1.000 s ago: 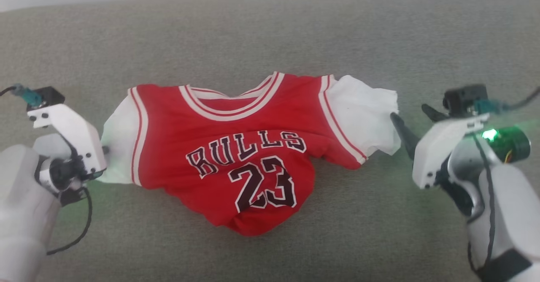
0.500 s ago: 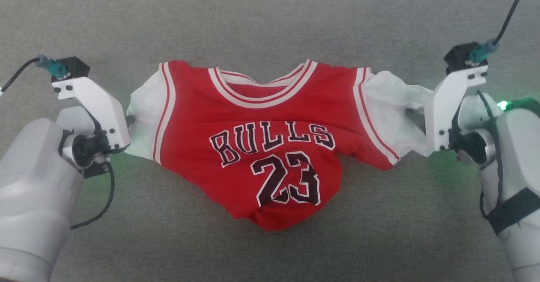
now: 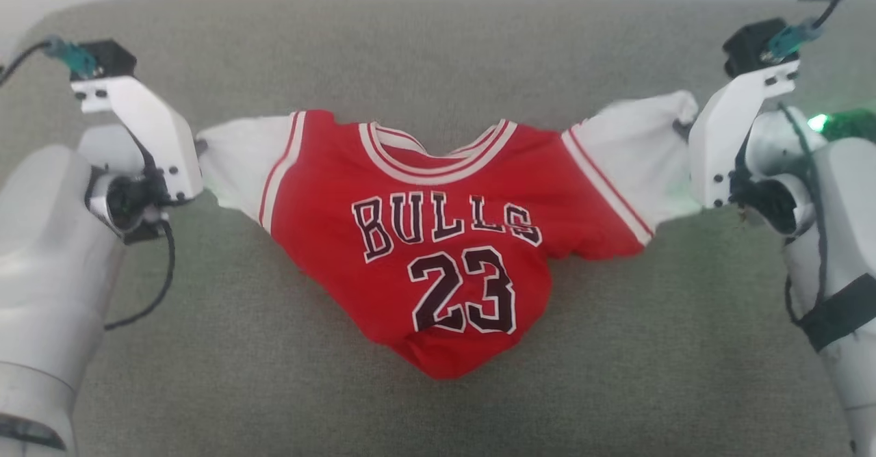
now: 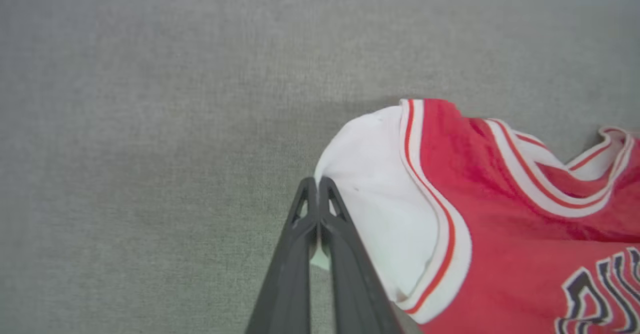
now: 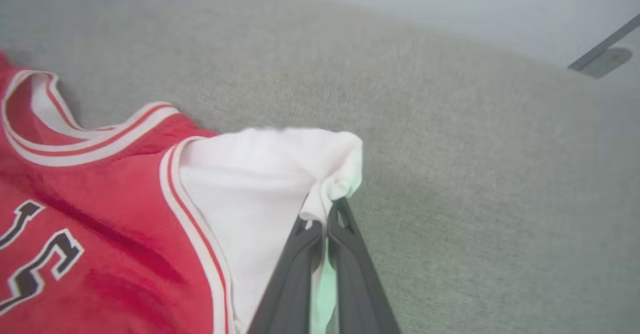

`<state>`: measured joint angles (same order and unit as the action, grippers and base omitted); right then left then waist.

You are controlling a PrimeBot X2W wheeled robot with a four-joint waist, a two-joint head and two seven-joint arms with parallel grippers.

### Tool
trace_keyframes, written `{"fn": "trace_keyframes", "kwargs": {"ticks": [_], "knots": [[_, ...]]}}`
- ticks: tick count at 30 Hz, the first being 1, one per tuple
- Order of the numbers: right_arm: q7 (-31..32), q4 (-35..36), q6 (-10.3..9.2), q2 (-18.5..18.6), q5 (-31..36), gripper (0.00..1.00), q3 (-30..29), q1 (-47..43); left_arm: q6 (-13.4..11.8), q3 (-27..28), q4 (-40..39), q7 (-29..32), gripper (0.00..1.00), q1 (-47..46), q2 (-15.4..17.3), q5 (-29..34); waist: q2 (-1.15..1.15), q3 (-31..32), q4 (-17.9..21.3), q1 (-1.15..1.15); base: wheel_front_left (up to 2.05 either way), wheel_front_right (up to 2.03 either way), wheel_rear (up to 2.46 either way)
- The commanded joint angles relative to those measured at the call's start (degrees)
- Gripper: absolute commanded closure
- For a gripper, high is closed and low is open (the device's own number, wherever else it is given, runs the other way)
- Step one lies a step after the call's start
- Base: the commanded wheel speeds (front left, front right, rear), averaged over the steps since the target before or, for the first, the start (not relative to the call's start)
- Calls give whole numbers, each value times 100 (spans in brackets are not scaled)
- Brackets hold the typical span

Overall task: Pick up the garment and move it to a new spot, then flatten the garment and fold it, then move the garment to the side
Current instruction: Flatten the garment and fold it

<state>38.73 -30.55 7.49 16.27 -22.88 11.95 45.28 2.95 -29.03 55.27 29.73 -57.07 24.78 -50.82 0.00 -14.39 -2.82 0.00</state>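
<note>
Over grey fabric [image 3: 438, 53] | left gripper [image 4: 316, 181] and right gripper [image 5: 325, 214] each pinch a sleeve [image 4: 370, 194] | garment [image 3: 438, 238] hangs spread between them, ready for carrying.

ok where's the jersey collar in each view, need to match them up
head view: collar upper centre.
left wrist view: collar at the right edge, mid-height.
right wrist view: collar at the left edge, upper half.
shared landmark: dark lettering on the garment, below the collar in each.

Red garment [image 3: 438, 238] stretched by white sleeves; hem bunched on couch.
</note>
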Motion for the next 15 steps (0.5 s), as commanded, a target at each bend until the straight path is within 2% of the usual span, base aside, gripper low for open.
{"fn": "trace_keyframes", "kwargs": {"ticks": [1,8,15], "knots": [[-64,66,1,58,-51,100,50,75,21,-17,-32,19,100,-103,53,37,0,242,40,0,0,0,0],[-464,407,1,288,-221,100,344,461,-10,-117,-349,77,100,-528,229,224,0,853,132,0,0,0,0],[-921,400,0,338,-257,100,486,1031,-183,-135,-742,83,100,-979,374,393,0,1359,198,0,0,0,0]]}}
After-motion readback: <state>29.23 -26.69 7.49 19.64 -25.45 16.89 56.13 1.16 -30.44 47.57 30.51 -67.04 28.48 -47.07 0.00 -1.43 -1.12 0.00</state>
